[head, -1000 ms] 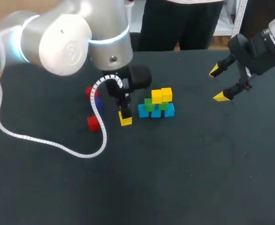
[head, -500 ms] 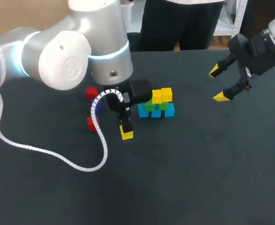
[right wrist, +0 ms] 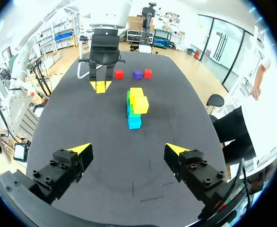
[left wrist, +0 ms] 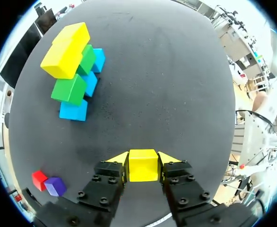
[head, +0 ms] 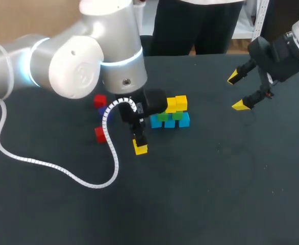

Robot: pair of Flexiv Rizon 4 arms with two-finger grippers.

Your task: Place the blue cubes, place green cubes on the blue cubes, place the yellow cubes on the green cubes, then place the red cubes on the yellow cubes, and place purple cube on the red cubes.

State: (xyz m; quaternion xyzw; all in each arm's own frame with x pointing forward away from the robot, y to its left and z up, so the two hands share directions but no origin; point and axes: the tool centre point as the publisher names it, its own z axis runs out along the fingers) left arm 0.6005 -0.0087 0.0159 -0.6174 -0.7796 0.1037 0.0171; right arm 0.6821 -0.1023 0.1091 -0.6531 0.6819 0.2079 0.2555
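Observation:
My left gripper (head: 139,147) is shut on a yellow cube (left wrist: 143,165), low over the table just front-left of the stack. The stack has three blue cubes (head: 170,122) at the bottom, two green cubes (head: 163,116) on them and two yellow cubes (head: 176,103) on top. It also shows ahead of the left gripper as the stack (left wrist: 74,66). Two red cubes (head: 99,101) (head: 100,134) lie left of the left arm. The purple cube (left wrist: 56,186) lies beside a red cube (left wrist: 39,179). My right gripper (head: 236,91) hangs open and empty at the far right, well away from the stack (right wrist: 136,106).
A white coiled cable (head: 52,166) trails from the left arm across the table's left half. The black table (head: 216,194) is bare at the front and right.
My left gripper has carried the yellow cube toward the table's front and slightly right. The right arm has stayed still.

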